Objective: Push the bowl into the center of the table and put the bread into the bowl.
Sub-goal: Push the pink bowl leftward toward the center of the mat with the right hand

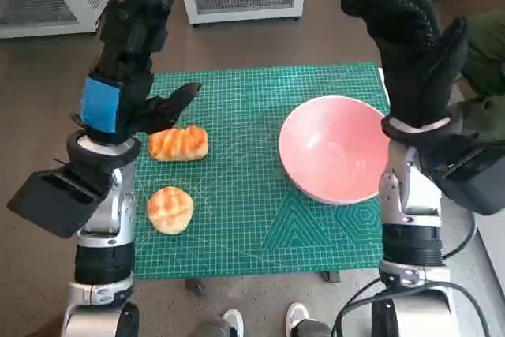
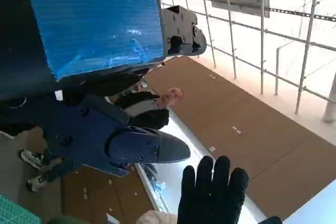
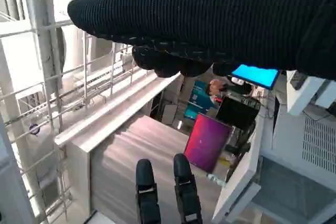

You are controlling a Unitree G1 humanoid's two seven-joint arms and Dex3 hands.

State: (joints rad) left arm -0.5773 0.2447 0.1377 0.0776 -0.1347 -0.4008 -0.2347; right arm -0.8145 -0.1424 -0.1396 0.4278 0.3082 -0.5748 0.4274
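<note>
Pink bowl [image 1: 335, 150] sits at the right side of the green cutting mat [image 1: 252, 219] on the counter, off to the side rather than mid-mat, nothing in it. Two pieces of bread lie at the mat's left: long bread roll [image 1: 178, 143] farther from me, round bread bun [image 1: 170, 209] nearer, slightly apart, both well away from the bowl. My left hand [image 1: 130, 45] and my right hand [image 1: 402, 29] are both raised above the counter, fingers extended and apart, grasping nothing, touching neither bowl nor bread.
</note>
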